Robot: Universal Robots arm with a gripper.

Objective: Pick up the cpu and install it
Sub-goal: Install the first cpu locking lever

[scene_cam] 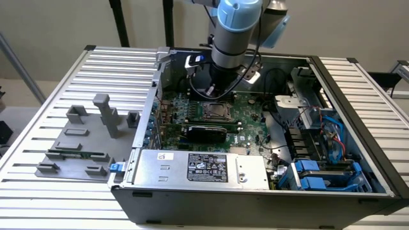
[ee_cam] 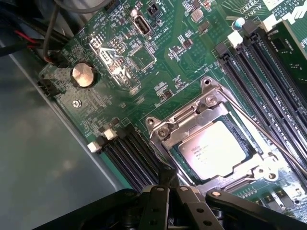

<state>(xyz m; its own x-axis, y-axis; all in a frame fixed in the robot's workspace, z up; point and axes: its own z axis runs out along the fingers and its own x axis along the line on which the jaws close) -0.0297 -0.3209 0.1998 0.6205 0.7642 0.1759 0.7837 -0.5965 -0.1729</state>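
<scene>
The cpu (ee_cam: pixel 215 149) is already lying inside the socket frame (ee_cam: pixel 163 134) on the motherboard (ee_cam: pixel 139 72), its silvery top face up and its edges running parallel with the frame's opening, so I judge the pick-up and the drop into the socket done and the work now at the seating stage. My gripper (ee_cam: pixel 169 178) hangs just beside the socket's corner, fingers pressed together with nothing between them; it is not touching the chip as far as I can make out. In the exterior view the arm (scene_cam: pixel 233 28) stands straight down into the open computer case (scene_cam: pixel 255 184), and its wrist covers the tool. Whatever follows calls for care: the chip looks level, but I cannot tell whether it sits fully down on the contacts, and any push would need to be square and gentle. The frame's near corner is partly hidden behind the gripper's black body, the thin retaining lever (ee_cam: pixel 268 134) runs out of the picture, and the chip's printed markings are too faint to read.
</scene>
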